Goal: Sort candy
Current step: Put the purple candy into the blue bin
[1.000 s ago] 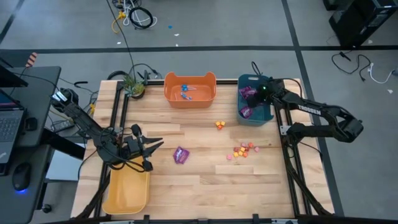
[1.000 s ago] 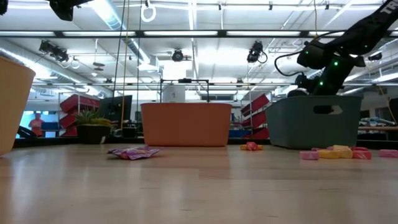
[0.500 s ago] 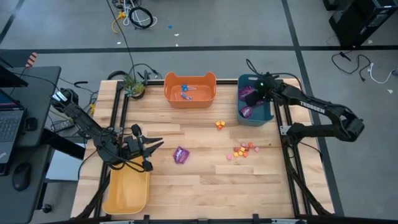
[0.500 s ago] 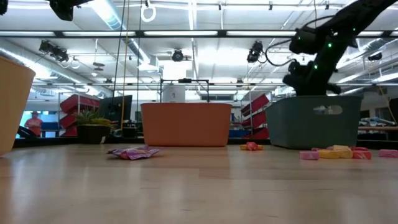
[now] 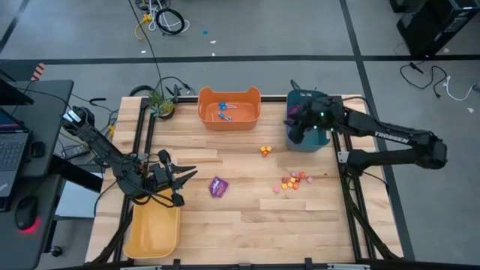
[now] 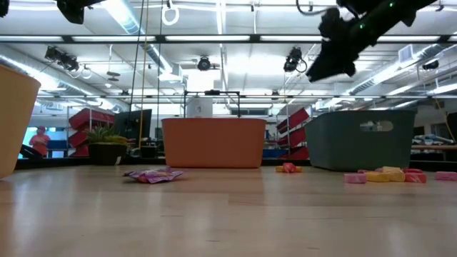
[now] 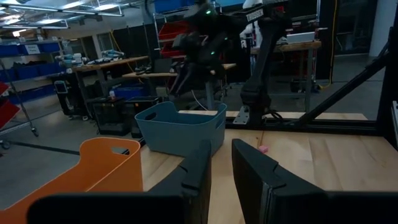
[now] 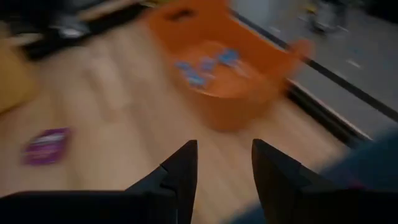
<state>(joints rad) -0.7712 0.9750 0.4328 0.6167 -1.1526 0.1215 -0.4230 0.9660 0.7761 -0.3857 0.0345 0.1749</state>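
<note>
Release done: my right gripper (image 8: 221,163) has lifted from the teal bin (image 5: 296,139) at the table's far right corner, jaws apart and empty. One purple packet (image 5: 218,187) lies near the table's middle and small pieces (image 5: 292,181) toward the right edge, so I fetch again. Left gripper (image 7: 221,163) waits, jaws nearly together, at the left edge.

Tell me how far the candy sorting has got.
Partly done. Blue lollipops lie in the orange bin. The right hand hangs open and empty over the teal bin. Left: one purple packet and small pieces on the table. The left hand waits by the yellow bin.

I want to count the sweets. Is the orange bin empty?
No. The orange bin holds a few blue-wrapped lollipops; the high and right wrist views both show them inside.
</note>
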